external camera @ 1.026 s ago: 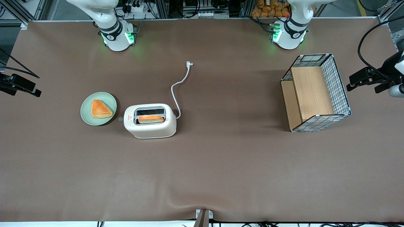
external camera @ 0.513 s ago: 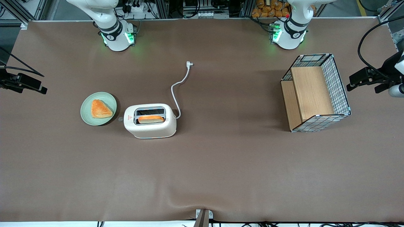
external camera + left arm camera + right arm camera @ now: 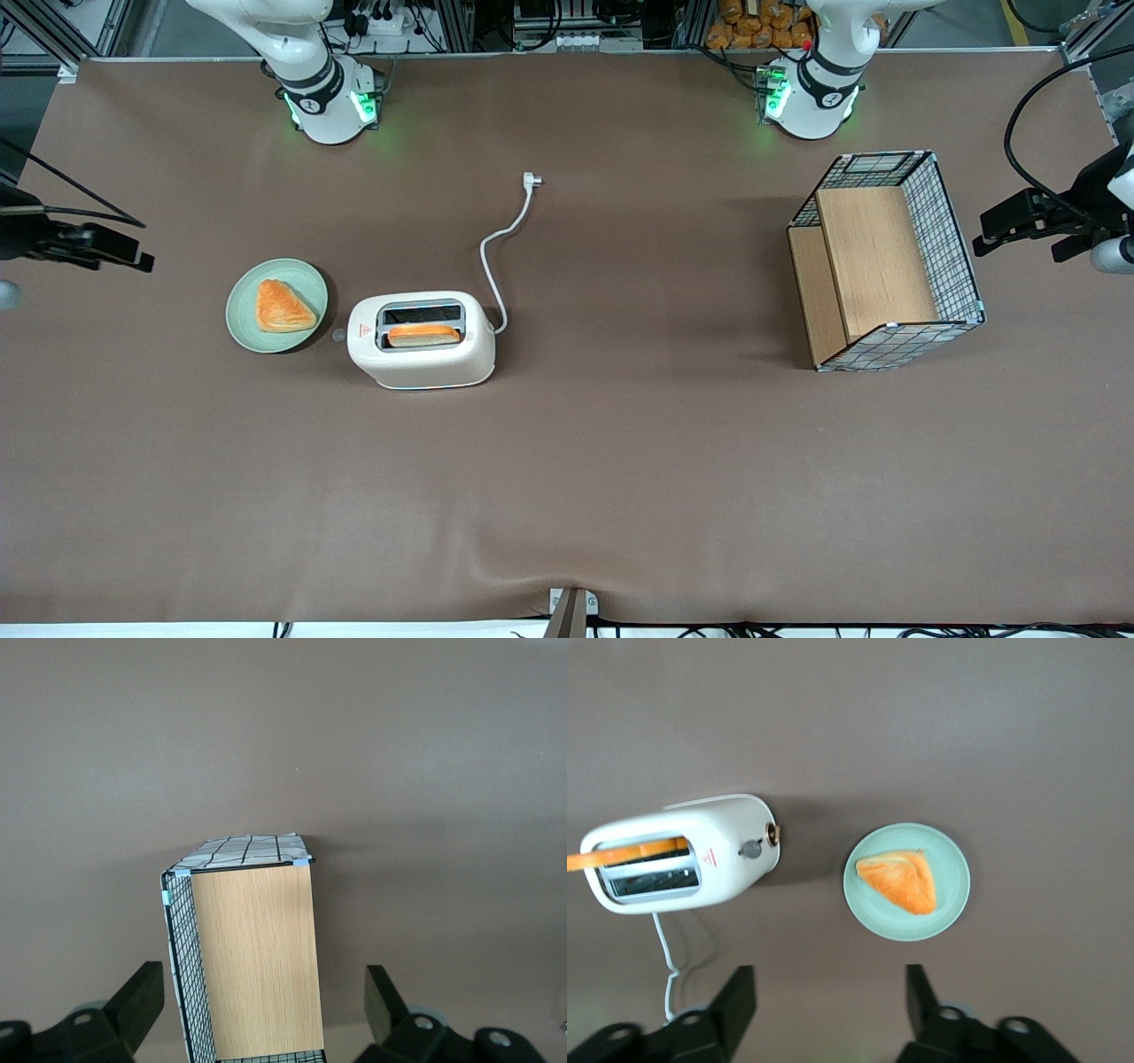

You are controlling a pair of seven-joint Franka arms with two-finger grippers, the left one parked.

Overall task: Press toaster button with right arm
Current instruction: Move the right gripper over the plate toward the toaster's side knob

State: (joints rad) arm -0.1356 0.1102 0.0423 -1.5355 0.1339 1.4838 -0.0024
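Looking at the front view, you find the gripper high over the working arm's end of the table, well apart from the toaster. In the right wrist view the two fingers stand wide apart with nothing between them, so the claw is open and empty.

The toaster stands on the table just beside the green plate; one slice of bread sits in the slot nearer to the front camera, and the other slot looks empty. A triangular pastry lies on the plate. The white cord runs away from the toaster and ends in a plug that lies loose on the table.

The toaster button shows on the narrow end that faces the plate, close to the red triangle sticker. In the front view it is only a small grey spot in the gap between toaster and plate. Nothing touches it.

I judge that the task is at its beginning: the press is not yet done, and the whole approach is left. You must bring the gripper down toward that narrow end, and the gap beside the plate is narrow. Closing the fingers first would probably give you a firmer tip. Since the toaster is light-looking and not fixed, a sideways push may slide it instead.
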